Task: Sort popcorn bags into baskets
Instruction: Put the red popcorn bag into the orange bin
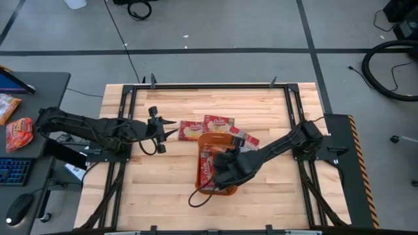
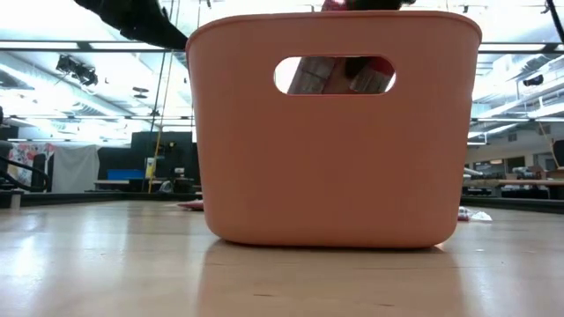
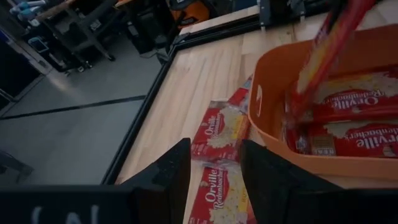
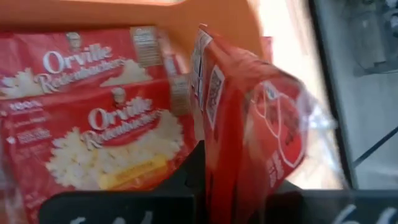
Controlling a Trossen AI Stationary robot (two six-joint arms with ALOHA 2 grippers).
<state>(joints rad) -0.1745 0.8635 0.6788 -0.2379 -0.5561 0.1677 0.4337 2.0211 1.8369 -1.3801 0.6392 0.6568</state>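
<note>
An orange basket [image 1: 219, 136] [image 2: 335, 158] stands in the middle of the table, nearer the front edge. Several red popcorn bags [image 4: 93, 124] [image 3: 360, 118] lie flat inside it. Three more bags [image 1: 191, 130] [image 1: 219, 123] [image 1: 246, 138] lie on the table just beyond the basket's far end. My right gripper [image 1: 219, 171] [image 4: 233, 180] is over the basket, shut on another bag [image 3: 329, 43]. My left gripper [image 1: 163, 128] [image 3: 214, 180] hovers open to the left of the loose bags, pointing toward them, nothing between its fingers. My right gripper pinches one end of the bag [image 4: 230, 168] between its two fingers, the flat faces against them. The fingers slant down from above. The bag hangs tilted and on edge, its lower end [image 3: 298, 99] down inside the basket walls; whether it rests on the bags there I cannot tell.
A black metal frame [image 1: 196, 86] rims the wooden table. A dark cable [image 1: 196, 197] loops beside the basket's near corner. A side desk on the left holds two red packets [image 1: 19, 132], a keyboard and a mouse. Bare wood lies at the front left and far right.
</note>
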